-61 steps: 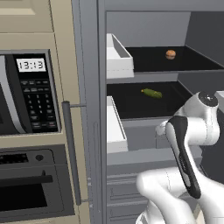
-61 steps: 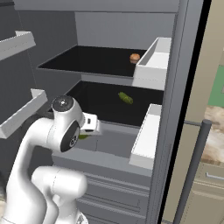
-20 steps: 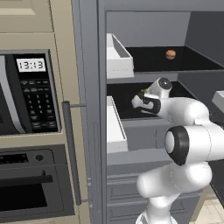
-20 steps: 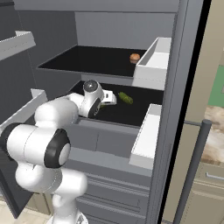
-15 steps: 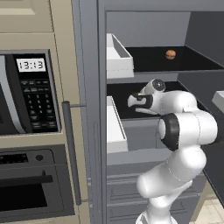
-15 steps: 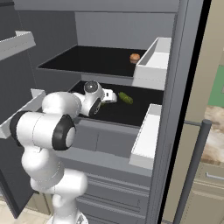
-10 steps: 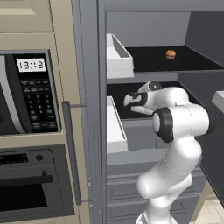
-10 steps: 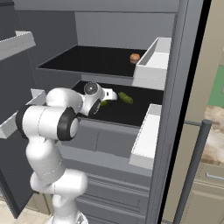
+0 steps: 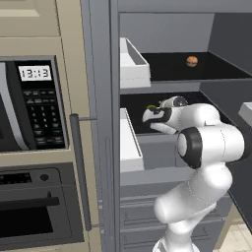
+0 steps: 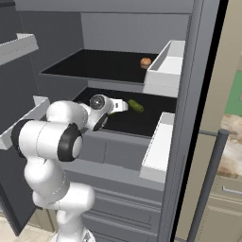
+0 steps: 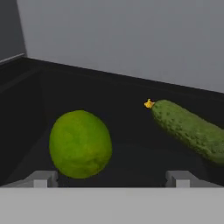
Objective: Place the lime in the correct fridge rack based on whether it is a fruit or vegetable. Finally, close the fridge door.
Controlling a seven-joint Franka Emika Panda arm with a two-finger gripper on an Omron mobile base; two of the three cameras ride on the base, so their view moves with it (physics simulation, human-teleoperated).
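The lime (image 11: 80, 143) is a round yellow-green ball resting on the fridge's black middle rack (image 11: 131, 92). My gripper (image 11: 111, 180) is open and backed off from it. The finger tips (image 11: 41, 179) stand wide apart, and the lime sits nearer the left one with a clear gap to the right one. From the left base view a sliver of the lime (image 9: 151, 107) shows above my gripper (image 9: 149, 113), which reaches into the middle rack. The right base view shows the hand (image 10: 113, 107) over the same rack, just left of the cucumber.
An elongated green cucumber (image 11: 190, 130) (image 10: 135, 106) lies on the same rack to the lime's right. A round orange-brown item (image 9: 192, 61) (image 10: 145, 62) sits on the upper rack. White door bins (image 9: 133, 64) (image 10: 158, 146) flank the opening; the fridge door stands open.
The arm has swung from outside the fridge into the middle rack, and the hand has begun drawing back from the lime.
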